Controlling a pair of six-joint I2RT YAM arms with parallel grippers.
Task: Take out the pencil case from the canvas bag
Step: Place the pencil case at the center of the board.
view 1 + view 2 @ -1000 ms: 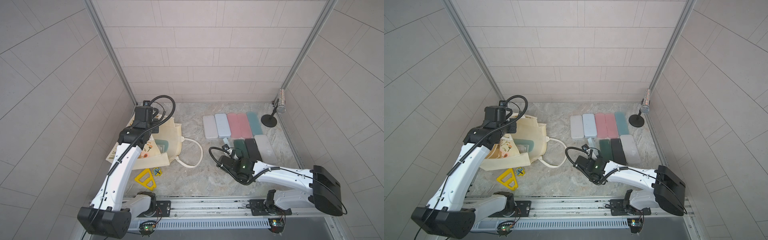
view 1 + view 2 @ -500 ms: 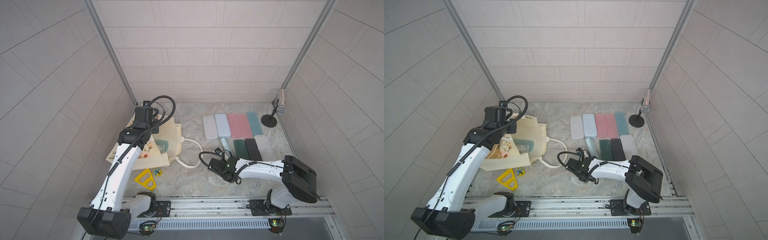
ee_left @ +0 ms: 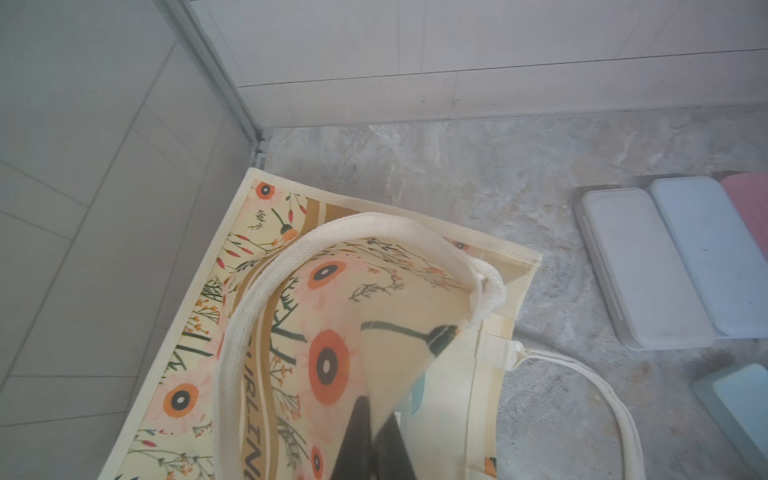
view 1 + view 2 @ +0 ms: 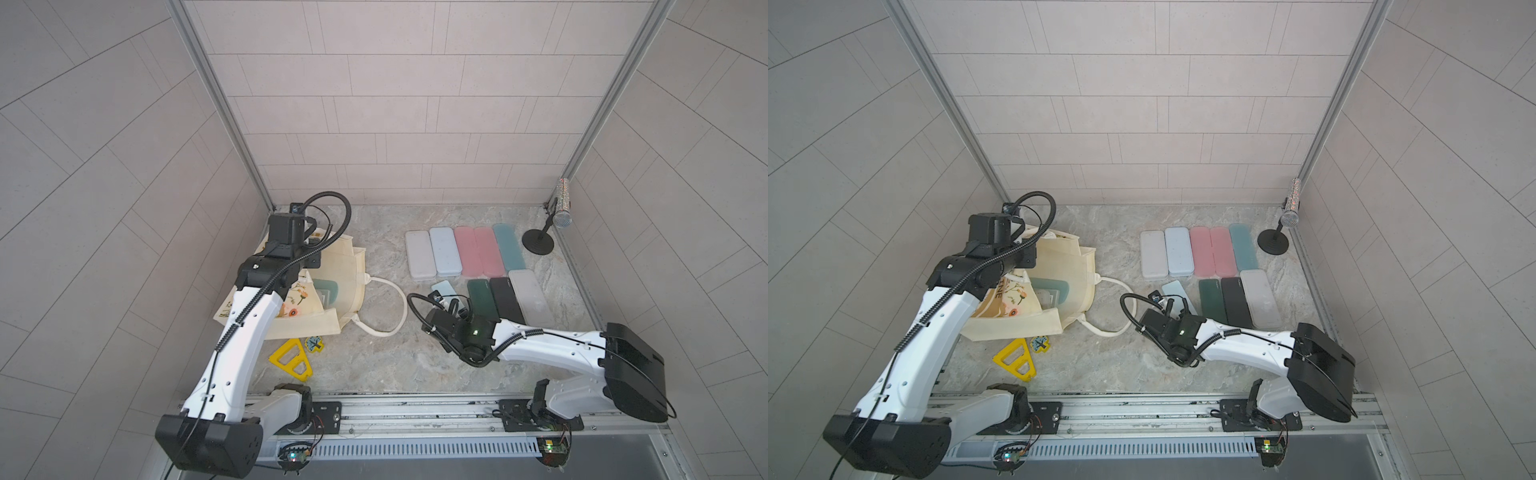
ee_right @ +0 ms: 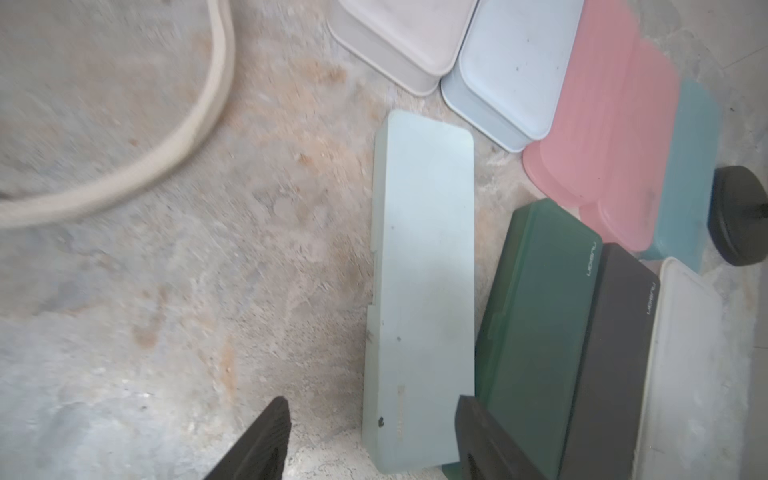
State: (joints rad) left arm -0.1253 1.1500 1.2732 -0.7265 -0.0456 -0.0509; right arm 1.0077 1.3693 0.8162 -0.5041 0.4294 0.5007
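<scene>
Cream canvas bag (image 4: 1077, 266) lies on its side w/ mouth open and flower-print side propped up. Inside it is a teal pencil case (image 4: 1054, 291). L arm (image 4: 988, 235) sits over bag's far edge. Rope handle (image 4: 1121, 307) loops out from bag's mouth. Just past the loop lies a pale-blue case (image 4: 1173, 289), w/ R gripper (image 4: 1177, 308) over its near end, fingers apart. Further from bag on same side: back row of 5 cases (image 4: 1200, 251), front row of 3 (image 4: 1235, 301). Mic on stand (image 4: 1273, 245) is furthest from bag. Just in front of bag: yellow triangle (image 4: 1015, 359), small cutout (image 4: 1040, 344).
</scene>
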